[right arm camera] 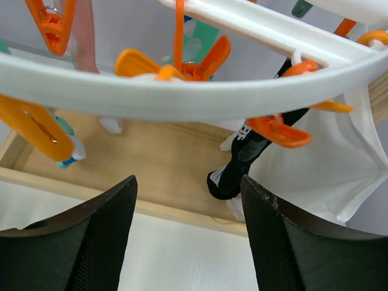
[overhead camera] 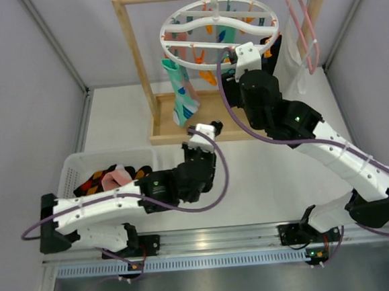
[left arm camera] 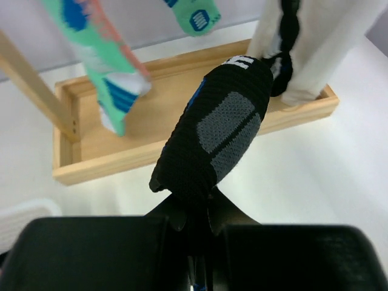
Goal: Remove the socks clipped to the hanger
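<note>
left gripper [left arm camera: 197, 218] was clamped on a black sock [left arm camera: 212, 133], pinching its lower end. The sock stood up from the fingers with its white label on top and no clip on it that I could see, so I'd call that one off the hanger [overhead camera: 172, 27]. The gripper sat low in front of the wooden tray [left arm camera: 151, 121], well apart from the ring above

right gripper [right arm camera: 188, 185] was wide open with nothing between the fingers, parked just under the ring's rim among the clips. A second black sock [right arm camera: 239, 157] hung from an orange clip [right arm camera: 276, 130] ahead of it and to the right, just beside the white cloth [right arm camera: 327, 157]. A teal sock [overhead camera: 180, 96] hung off the ring's left side over the tray. A pink strip [right arm camera: 85, 36] near the top of the right wrist view was probably another sock, couldn't confirm

my read of the step: carry and drop of the freed sock. The basket [overhead camera: 107, 153] on the left already held pink and black socks, so the left arm needed to swing left over its rim and open

next for the right: reach forward to the second black sock, close on fabric below the clip and pull down. Main risk was catching the clip or the cloth instead
</note>
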Robot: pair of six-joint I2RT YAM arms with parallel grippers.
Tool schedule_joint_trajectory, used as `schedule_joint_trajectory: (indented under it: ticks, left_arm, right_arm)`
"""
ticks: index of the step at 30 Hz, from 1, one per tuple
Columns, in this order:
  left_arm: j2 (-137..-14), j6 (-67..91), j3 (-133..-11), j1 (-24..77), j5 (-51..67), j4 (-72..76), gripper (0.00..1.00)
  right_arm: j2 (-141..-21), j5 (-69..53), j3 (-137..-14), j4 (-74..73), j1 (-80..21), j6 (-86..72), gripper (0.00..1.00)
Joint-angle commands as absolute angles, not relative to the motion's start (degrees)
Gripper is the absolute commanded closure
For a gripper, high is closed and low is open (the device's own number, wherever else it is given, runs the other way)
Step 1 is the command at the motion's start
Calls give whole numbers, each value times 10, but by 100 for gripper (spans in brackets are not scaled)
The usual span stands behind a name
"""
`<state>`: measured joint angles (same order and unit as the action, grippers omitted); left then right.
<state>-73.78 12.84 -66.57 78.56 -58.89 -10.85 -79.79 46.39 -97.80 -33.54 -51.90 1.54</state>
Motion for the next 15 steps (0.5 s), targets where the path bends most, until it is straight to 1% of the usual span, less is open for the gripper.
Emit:
schedule_joint_trajectory:
  ticks: [1, 2, 4, 7, 12, 15]
  left_arm:
    - [-646, 244, -621, 739, -568, -219, 100]
    - [-629, 252, -611, 727, -561, -232, 100]
    - [-583, 277, -597, 686, -541, -265, 100]
    - [-552, 286, -601, 636, -534, -296, 100]
    - [-543, 326, -633, 552, -512, -387, 100]
    - [-539, 348, -638, 450, -494, -427, 100]
  right_arm:
    - [-745, 401, -958, -339, -510, -27, 32]
    - [-735, 388, -941, -338, -510, -31, 30]
    - [-702, 349, -924, -337, -510, -47, 29]
    - [-652, 302, -882, -323, -510, -67, 24]
    - [-576, 258, -815, -300, -511, -83, 20]
    - [-554, 245, -795, -304, -511, -88, 19]
